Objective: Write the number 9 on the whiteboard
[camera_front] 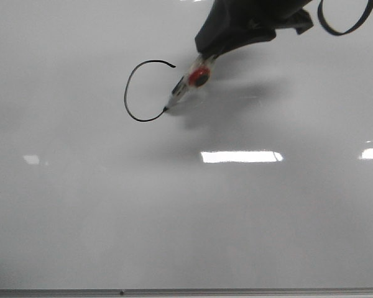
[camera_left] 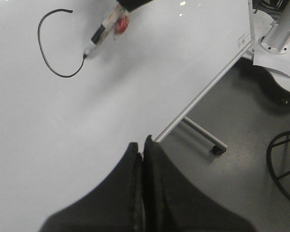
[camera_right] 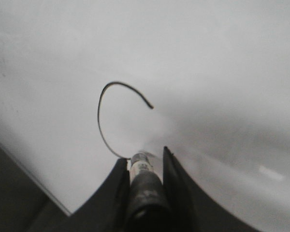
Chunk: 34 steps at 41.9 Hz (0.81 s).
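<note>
The whiteboard [camera_front: 174, 217] fills the front view. On it is a thin black open curve [camera_front: 127, 93], the loop of the number 9 with a gap on its right side and no stem. My right gripper [camera_front: 202, 46] is shut on a clear marker with a red spot [camera_front: 188, 82], whose tip touches the board at the curve's lower end. In the right wrist view the marker [camera_right: 141, 166] sits between the jaws [camera_right: 144, 159], below the curve [camera_right: 99, 116]. My left gripper [camera_left: 141, 145] is shut and empty, above the board's edge strip [camera_left: 208, 92], apart from the curve [camera_left: 40, 43].
Bright light reflections [camera_front: 241, 156] lie on the board. The board's near metal edge [camera_front: 186, 292] runs along the bottom. Beside the board are a stand leg with a caster [camera_left: 215, 145], a white base [camera_left: 280, 43] and a black cable [camera_left: 280, 164] on the grey floor.
</note>
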Each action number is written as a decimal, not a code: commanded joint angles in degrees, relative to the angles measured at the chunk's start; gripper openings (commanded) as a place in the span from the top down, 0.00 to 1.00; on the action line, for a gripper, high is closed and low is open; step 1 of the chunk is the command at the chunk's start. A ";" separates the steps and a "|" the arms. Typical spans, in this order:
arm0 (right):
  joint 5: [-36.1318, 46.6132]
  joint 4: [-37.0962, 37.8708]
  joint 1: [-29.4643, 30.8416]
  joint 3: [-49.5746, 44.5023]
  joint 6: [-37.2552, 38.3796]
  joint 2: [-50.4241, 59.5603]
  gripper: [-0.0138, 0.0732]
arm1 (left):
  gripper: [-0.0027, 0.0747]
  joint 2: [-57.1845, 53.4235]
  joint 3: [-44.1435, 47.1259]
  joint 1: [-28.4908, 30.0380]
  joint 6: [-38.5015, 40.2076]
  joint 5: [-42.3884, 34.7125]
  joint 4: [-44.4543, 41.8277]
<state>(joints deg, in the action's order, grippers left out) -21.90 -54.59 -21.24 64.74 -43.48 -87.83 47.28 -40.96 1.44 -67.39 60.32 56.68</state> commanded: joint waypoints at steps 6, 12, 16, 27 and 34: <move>5.05 -0.15 0.79 2.82 -1.05 4.44 0.92 | 0.99 -0.41 -1.49 0.05 -0.03 -1.19 4.03; 4.84 -0.15 0.73 2.97 -1.05 4.44 0.92 | 0.99 -0.41 -1.49 0.05 -0.03 -1.19 4.03; 4.95 -0.15 0.73 3.04 -1.05 4.44 0.92 | 0.99 -0.41 -1.49 0.05 -0.03 -1.19 4.03; 3.10 0.81 0.73 1.84 -1.05 4.05 0.92 | 0.99 -0.41 -1.49 0.05 -0.03 -1.19 4.03; 3.61 1.67 -0.53 -4.82 -1.05 0.89 0.91 | 0.99 -0.41 -1.49 0.05 -0.03 -1.19 4.03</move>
<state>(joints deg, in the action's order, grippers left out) -20.93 -53.48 -21.32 61.44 -43.58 -86.92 47.28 -40.96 1.44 -67.39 60.32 56.68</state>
